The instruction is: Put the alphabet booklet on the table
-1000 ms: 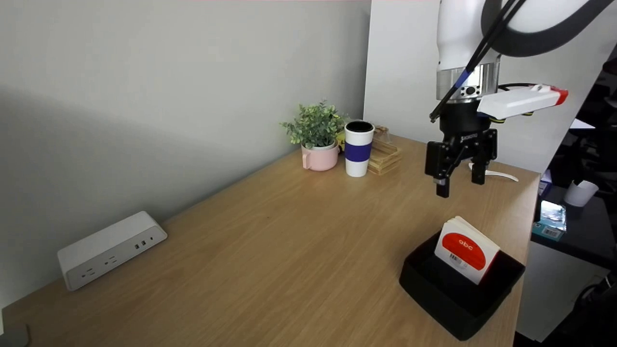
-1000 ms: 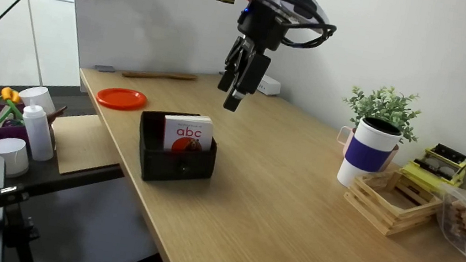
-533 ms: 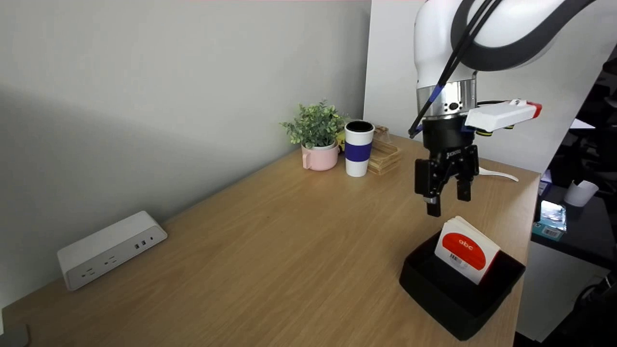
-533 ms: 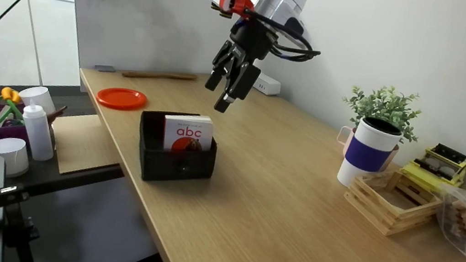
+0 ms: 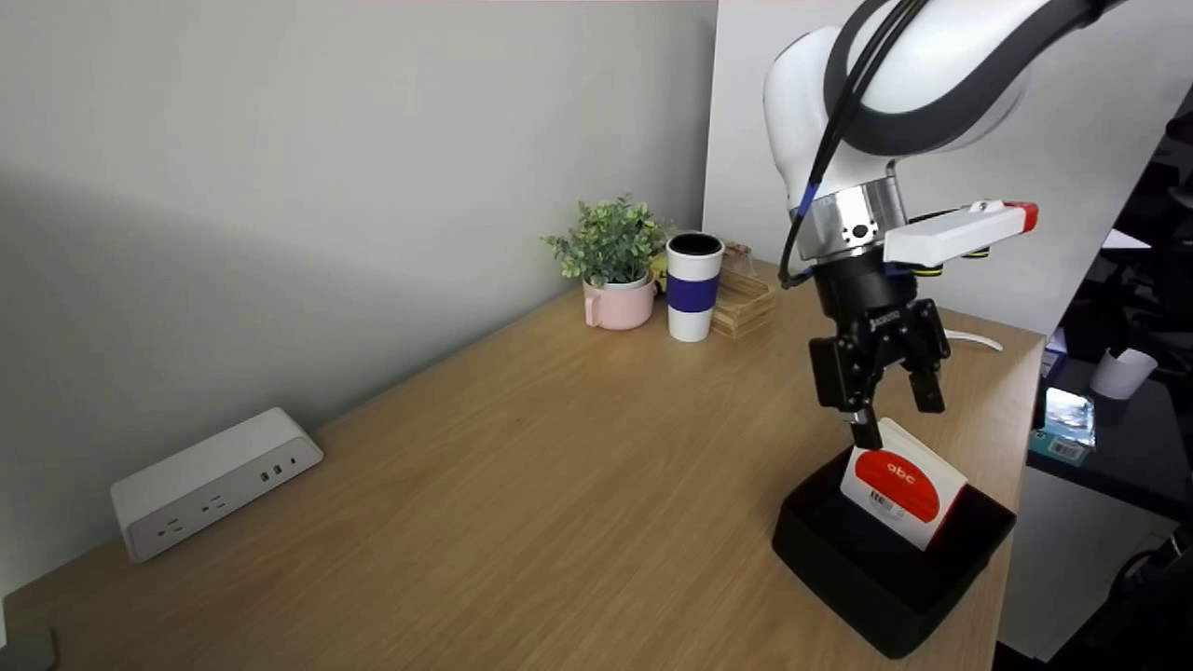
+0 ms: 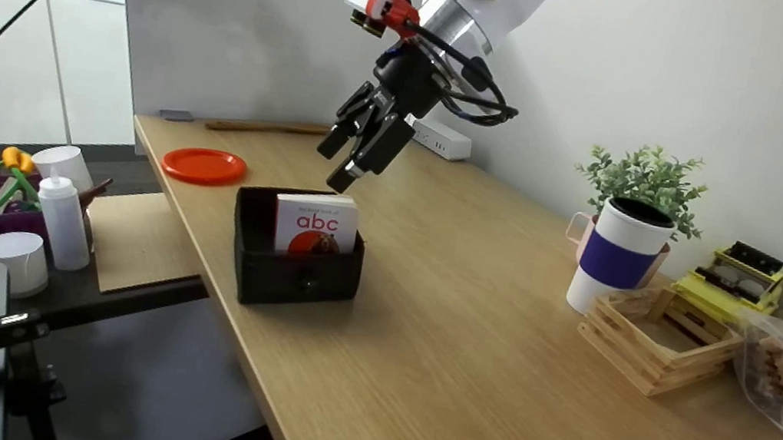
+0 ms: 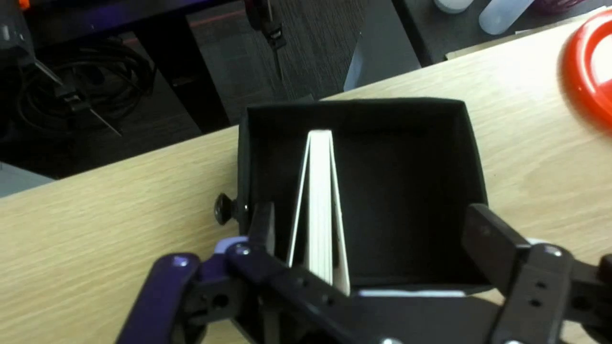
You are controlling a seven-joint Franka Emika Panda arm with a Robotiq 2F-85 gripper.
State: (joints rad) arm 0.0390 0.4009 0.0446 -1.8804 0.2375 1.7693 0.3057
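We see the gripper (image 5: 898,419) near the black box (image 5: 843,582) and higher than it, with its two fingers (image 7: 497,244) well spread in the wrist view. The alphabet booklet (image 5: 897,489) stands on its edge inside this box, closer to the wall that has the knob (image 7: 223,209). The box sits on the table (image 5: 559,485), near its border; a red plate (image 6: 204,166) lies close by.

The booklet (image 7: 320,203) stands in a black box (image 7: 406,186) beyond the spread gripper (image 7: 374,228).

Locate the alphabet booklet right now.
The booklet is at right in an exterior view, inside the black box near the edge of the table; in the wrist view, in the box's left half.
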